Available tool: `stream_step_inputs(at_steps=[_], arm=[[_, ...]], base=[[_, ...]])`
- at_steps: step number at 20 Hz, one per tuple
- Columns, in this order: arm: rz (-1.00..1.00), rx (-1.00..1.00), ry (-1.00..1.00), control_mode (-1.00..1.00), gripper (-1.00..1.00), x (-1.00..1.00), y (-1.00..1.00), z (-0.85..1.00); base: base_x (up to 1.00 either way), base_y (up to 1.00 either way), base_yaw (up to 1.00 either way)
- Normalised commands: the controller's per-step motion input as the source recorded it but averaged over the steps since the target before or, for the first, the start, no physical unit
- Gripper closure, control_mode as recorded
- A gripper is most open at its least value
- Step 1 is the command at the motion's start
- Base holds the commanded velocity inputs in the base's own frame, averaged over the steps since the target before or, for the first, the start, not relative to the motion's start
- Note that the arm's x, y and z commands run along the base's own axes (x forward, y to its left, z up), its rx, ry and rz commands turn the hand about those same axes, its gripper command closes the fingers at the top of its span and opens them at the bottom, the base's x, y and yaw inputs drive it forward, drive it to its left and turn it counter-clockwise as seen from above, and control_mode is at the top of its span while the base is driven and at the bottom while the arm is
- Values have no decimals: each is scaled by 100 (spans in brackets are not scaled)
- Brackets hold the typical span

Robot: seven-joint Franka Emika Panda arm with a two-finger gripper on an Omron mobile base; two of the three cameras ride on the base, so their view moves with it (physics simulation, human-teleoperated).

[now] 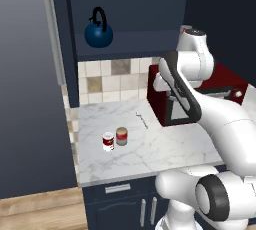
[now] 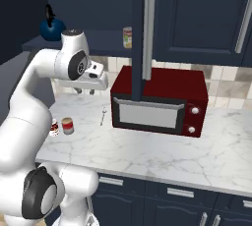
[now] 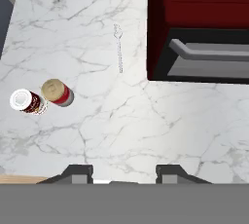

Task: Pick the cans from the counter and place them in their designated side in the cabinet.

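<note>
Red-and-white can (image 1: 108, 141): stands upright on the counter near its left front corner, with a red and white label. The print is too small to read, and no brand can be made out. From above, its pale lid shows.
Red-banded can (image 1: 121, 136): stands upright just beside the red-and-white can, on the microwave side and slightly further back. It has a red upper band over tan-grey and a tan lid. No lettering is legible. Whether the two tins touch cannot be told.
Counter (image 1: 165, 149): a white marble-look slab with thin grey veins, over dark navy drawers with silver handles.
Cabinet (image 1: 135, 36): dark navy and open-fronted, above the tiled backsplash. Its shelf floor sits over the left part of the counter.
Kettle (image 1: 98, 31): dark blue with a black handle, on the left of the cabinet shelf.
Third can (image 2: 128, 37): has a yellowish-green mottled label and stands on the shelf further right. Its writing is unreadable.
Microwave (image 2: 158, 100): dark red with a grey door handle and two small white knobs. It carries no visible markings.
Fork (image 3: 118, 46): small and silver, lying flat on the marble between the cans and the microwave.
Gripper (image 3: 124, 173): hovers high above the counter, pointing down, well apart from both cans. The fingers are spread wide open, with nothing between them.
</note>
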Motion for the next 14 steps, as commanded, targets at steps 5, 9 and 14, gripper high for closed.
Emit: stream_step_inputs(at_steps=[5,9,14], arm=[[0,0,-1,-100,-100,-13,12,0],[0,-1,-7,-100,-100,-25,17,0],[0,0,-5,-100,-100,-20,21,0]], base=[[0,0,0],[0,0,0],[0,0,0]])
